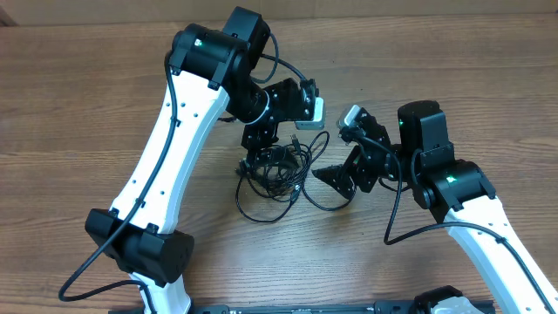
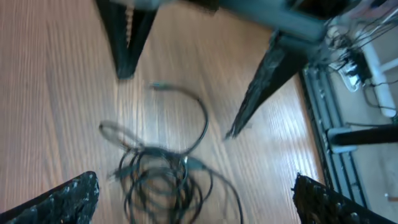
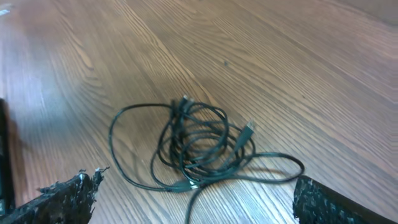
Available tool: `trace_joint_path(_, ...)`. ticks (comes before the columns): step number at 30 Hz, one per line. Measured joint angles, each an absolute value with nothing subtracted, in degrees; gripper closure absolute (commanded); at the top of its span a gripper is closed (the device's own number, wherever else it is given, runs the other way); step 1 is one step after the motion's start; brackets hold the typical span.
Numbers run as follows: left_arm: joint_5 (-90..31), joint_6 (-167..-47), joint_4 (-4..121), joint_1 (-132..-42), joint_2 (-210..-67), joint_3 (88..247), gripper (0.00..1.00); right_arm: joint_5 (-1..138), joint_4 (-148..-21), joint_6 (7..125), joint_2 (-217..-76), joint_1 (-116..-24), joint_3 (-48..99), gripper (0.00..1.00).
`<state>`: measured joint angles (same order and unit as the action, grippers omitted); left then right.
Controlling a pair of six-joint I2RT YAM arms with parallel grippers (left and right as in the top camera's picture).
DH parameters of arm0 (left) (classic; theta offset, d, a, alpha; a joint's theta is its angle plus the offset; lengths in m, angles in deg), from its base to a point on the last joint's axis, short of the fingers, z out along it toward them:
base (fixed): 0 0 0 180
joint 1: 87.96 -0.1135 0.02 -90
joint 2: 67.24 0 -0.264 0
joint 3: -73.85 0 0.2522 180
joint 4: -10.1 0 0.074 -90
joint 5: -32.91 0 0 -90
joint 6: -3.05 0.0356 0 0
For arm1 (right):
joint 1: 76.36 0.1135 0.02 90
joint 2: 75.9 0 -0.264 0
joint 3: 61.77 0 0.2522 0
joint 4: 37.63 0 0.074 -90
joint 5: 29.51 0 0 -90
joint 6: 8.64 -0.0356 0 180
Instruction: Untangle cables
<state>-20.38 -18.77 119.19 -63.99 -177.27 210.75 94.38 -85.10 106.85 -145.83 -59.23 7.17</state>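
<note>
Left gripper point(image 2: 195, 179), right gripper point(image 3: 198, 179) (both spread, empty) flank one cables point(image 1: 275, 172) tangle.

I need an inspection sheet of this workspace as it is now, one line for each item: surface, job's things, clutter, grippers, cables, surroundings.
Surface: brown wood-grain table top.
Job's things: thin black cords in one tangled bundle, loose loops spreading out, small plugs at the ends; lying on the table, not held.
Clutter: nothing seen.
Grippers: left gripper open above the bundle; right gripper open beside it; neither holds anything.
Cables: thick black robot cables run along both arms, apart from the bundle.
Surroundings: blurred metal frame past the table edge, in the left wrist view.
</note>
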Motion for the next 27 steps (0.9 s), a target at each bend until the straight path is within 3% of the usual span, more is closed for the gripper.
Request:
trace_joint_path(8,-30.5,-36.0,111.3,-66.9,-177.3,210.7,0.01,90.7,-86.5,103.2,-147.0,-59.2,7.2,0.0)
trace_joint_path(15,-32.1,-49.2,106.8,-72.4,-177.3,210.7,0.0,90.6,-87.5,76.8,-156.3,-59.2,7.2,0.0)
trace_joint_path(20,-32.1,-51.3,106.4,-72.3,-177.3,210.7,0.01,99.0,-87.9,63.9,-164.4,-59.3,7.2,0.25)
trace_joint_path(27,-32.1,-53.0,104.4,-72.3,-177.3,210.7,0.0,104.0,-85.6,59.1,-166.3,-59.3,7.2,0.29)
